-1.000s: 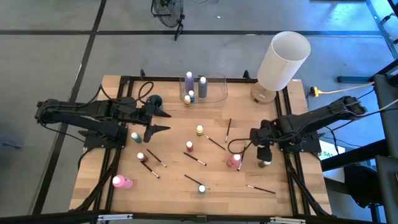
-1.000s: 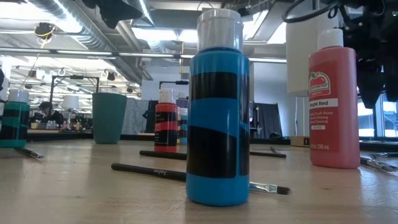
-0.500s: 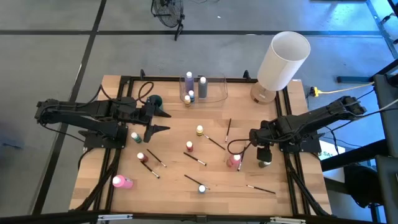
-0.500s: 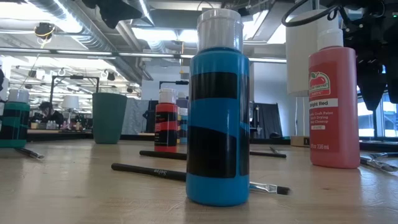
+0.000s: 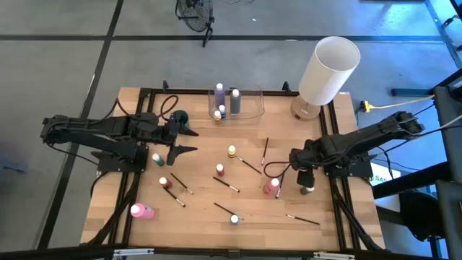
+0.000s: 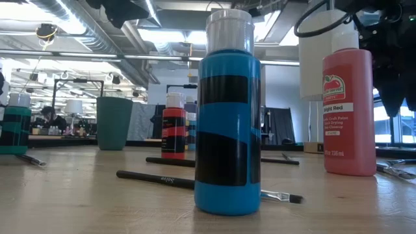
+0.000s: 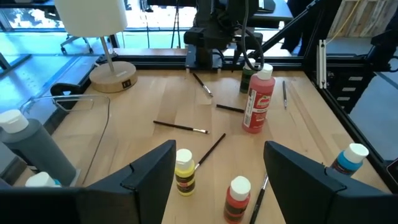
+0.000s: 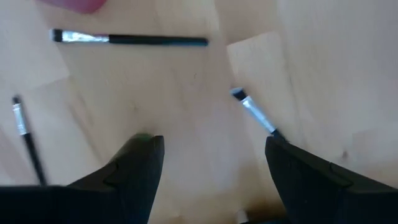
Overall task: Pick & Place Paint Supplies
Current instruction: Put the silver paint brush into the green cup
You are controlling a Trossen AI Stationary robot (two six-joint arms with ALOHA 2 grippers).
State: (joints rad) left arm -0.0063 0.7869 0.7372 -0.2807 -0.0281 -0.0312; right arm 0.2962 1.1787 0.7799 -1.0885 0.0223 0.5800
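While I'm hovering the right gripper [image 5: 298, 175] with its jaws spread and empty over the table's right side, just beside the pink-red bottle [image 5: 271, 187] and a green bottle [image 5: 308, 190], the paintbrushes [image 8: 130, 39] are lying flat on the wood below it. My left gripper [image 5: 186, 141] is waiting released too, near the clear container [image 5: 249, 105], where a few bottles are already standing while most supplies are scattered across the table. Coming down here, I'm risking a finger clipping the tall bottle and toppling it, or the thin brush slipping between the pads.
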